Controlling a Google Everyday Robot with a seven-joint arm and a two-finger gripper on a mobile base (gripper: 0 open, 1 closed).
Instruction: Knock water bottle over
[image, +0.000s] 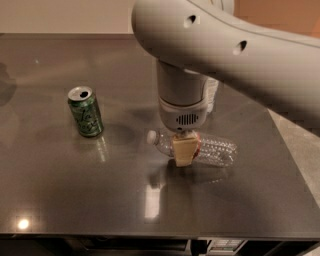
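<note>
The water bottle (215, 149) lies on its side on the dark table (60, 190), right of centre. It is clear and ribbed, with its white cap (151, 136) pointing left and a reddish band (198, 145) round its middle. My gripper (183, 156) hangs straight down from the big white arm (225, 55). Its tan tip sits against the near side of the bottle at the band, hiding part of the bottle's middle.
A green soda can (86, 111) stands upright to the left, well apart from the bottle. A second clear bottle (212, 94) shows partly behind the arm's wrist. The table's right edge (292, 150) runs well to the right of the lying bottle.
</note>
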